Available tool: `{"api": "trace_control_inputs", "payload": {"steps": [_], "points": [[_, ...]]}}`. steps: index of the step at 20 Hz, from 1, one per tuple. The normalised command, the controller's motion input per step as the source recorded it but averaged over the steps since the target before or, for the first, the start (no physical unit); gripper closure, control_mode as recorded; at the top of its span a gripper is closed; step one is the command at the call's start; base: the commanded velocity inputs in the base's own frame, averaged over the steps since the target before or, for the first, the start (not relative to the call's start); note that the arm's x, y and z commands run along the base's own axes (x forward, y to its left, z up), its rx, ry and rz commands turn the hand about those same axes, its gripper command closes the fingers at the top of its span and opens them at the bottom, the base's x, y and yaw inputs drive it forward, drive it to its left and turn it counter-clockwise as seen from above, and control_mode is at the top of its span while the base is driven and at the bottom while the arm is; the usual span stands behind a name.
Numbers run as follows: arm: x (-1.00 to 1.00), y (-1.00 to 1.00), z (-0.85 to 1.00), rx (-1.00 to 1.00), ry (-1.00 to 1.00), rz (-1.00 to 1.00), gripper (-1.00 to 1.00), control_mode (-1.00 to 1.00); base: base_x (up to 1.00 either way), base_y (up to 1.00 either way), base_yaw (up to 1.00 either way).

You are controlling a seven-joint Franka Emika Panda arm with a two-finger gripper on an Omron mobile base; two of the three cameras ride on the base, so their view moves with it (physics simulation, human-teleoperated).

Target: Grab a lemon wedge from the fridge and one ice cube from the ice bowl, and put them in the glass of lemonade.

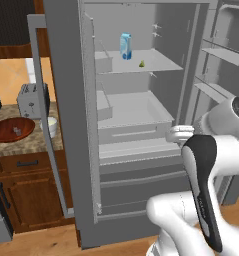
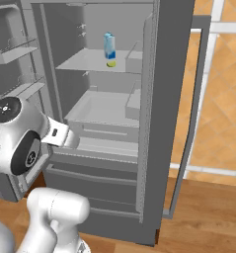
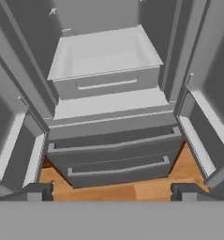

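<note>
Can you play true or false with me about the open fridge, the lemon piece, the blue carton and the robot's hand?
1. Both fridge doors are open. True.
2. The lemon wedge lies on the shelf beside the light-blue carton. True.
3. The gripper is squeezing the lemon wedge. False: its fingertips stand wide apart and hold nothing, and in the hand view it points at the fridge's bottom drawers.
4. The ice bowl sits inside the fridge. False: it rests on the counter left of the fridge, next to the toaster.
5. The glass of lemonade stands on the counter near the bowl. True.
</note>
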Motion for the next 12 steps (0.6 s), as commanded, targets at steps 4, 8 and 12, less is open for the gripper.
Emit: {"api": "trace_control_inputs", "payload": {"steps": [4, 8, 12], "points": [[-0.34, -0.14, 0.02, -0.25, 0.01, 0.02, -1.00, -1.00, 0.00, 0.00, 0.00], [-0.16, -0.21, 0.10, -0.02, 0.00, 0.09, -1.00, -1.00, 0.00, 0.00, 0.00], [0.00, -0.22, 0.00, 0.05, -0.03, 0.04, -1.00, -1.00, 0.00, 0.00, 0.00]]}}
